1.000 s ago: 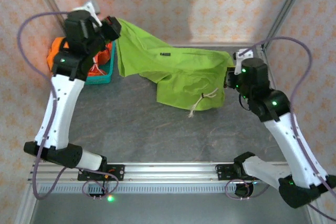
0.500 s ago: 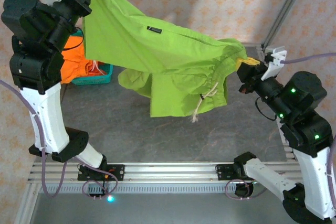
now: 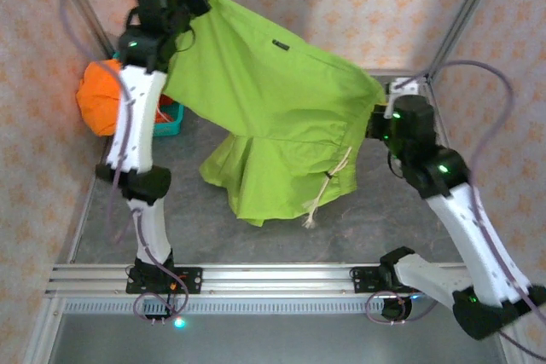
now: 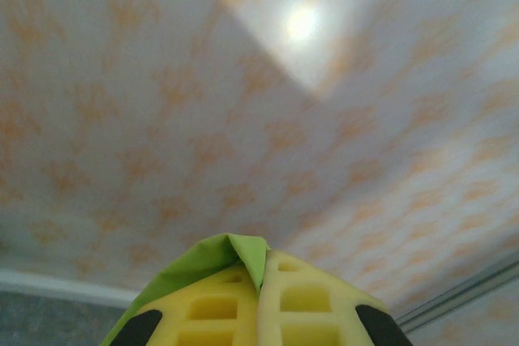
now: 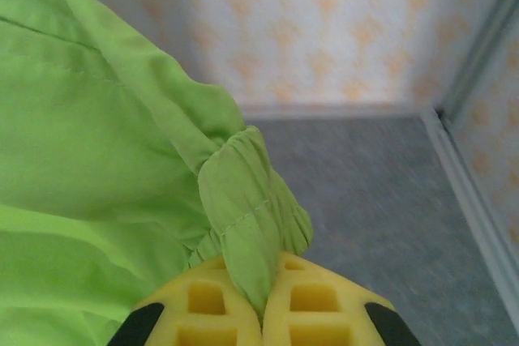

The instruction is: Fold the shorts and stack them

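All across the middle of the bench (image 3: 192, 228), the green shorts (image 3: 273, 117) now hang spread wide and lower than a moment ago, so they look ready to lay flat for folding. The left fingers (image 4: 211, 309), far left, and the right fingers (image 5: 203, 309), right, each pinch an edge tight.

Teal mesh basket (image 3: 173, 119) sits far-left on the grey worktop (image 3: 273, 240). Orange-patterned wall (image 3: 384, 6) behind. Aluminium rail (image 3: 281, 274) along near edge, frame post (image 3: 461, 14) far-right.
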Action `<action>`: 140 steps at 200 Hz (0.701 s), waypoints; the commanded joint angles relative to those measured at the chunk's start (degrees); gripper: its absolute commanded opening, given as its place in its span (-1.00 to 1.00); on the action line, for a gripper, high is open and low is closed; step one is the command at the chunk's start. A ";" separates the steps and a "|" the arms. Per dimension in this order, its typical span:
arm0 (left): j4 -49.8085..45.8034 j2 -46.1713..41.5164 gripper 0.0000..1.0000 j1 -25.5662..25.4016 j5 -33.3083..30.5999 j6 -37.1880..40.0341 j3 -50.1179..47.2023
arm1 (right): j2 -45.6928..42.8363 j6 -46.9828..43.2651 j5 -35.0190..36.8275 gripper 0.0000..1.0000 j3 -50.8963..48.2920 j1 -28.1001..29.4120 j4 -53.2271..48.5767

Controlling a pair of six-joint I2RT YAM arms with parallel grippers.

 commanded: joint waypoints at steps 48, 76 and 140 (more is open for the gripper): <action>1.75 22.49 0.59 -0.84 6.78 0.30 10.07 | 26.83 2.98 -0.42 -0.01 8.39 -17.86 6.55; -5.96 14.26 0.79 -1.46 6.50 4.68 3.94 | 33.21 6.86 -3.26 0.40 18.45 -21.34 0.03; 12.06 -24.28 0.79 -1.75 9.66 2.36 -64.24 | 16.08 21.76 -28.31 0.53 -1.47 -21.05 6.67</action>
